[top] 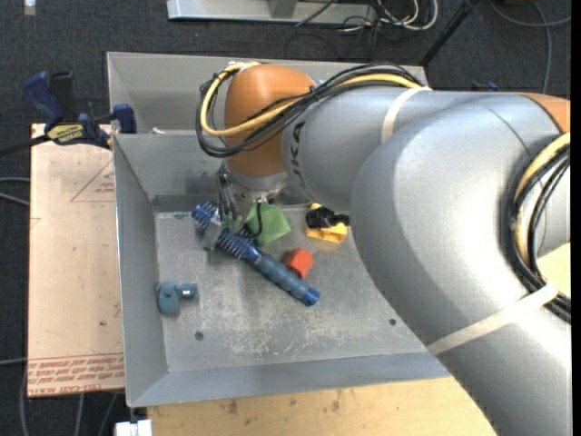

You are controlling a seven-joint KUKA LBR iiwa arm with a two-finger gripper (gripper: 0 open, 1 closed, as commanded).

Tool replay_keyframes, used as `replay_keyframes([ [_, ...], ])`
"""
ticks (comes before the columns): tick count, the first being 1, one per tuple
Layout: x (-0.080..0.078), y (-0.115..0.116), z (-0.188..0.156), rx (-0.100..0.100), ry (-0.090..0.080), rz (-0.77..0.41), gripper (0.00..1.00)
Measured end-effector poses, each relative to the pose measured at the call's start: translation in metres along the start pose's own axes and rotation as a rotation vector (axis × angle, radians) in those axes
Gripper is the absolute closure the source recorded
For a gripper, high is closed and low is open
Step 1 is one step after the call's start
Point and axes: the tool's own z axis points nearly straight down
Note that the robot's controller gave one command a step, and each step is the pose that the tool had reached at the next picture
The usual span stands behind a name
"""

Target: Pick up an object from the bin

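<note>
Several loose things lie in the back half of the grey metal bin [272, 339]. A green piece [273, 224] sits just beside the gripper on its right. An orange-red block [298, 262] lies a little nearer the front, close against the handle of a blue brush [278, 276]. A yellow and black thing [326, 225] rests further right, under the edge of the arm [436, 207]. A small grey-blue piece [173, 297] lies alone, well apart toward the left wall. The thick grey arm and its orange cover [259, 116], ringed by black and yellow cables [211, 107], hang over the back of the bin and hide part of its floor there. The gripper [229, 214] is low in the bin, at the bristled head of the blue brush. The brush runs slantwise from there toward the front right, its handle end free on the bin floor. Whether the gripper is wide or narrow cannot be told, as the cover and the wrist block the sight of it. The front half of the bin floor is scuffed bare metal. Along the bin's left and front sides are pale wooden boards, with dark carpet [91, 16] beyond them and a pale metal bar [263, 7] and loose cords [404, 3] at the back.
</note>
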Motion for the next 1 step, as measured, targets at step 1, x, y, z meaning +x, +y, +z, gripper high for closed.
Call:
replay_keyframes([
  [1, 0.0001, 0.0010, -0.0637, -0.011, -0.019, -0.003, 1.00],
])
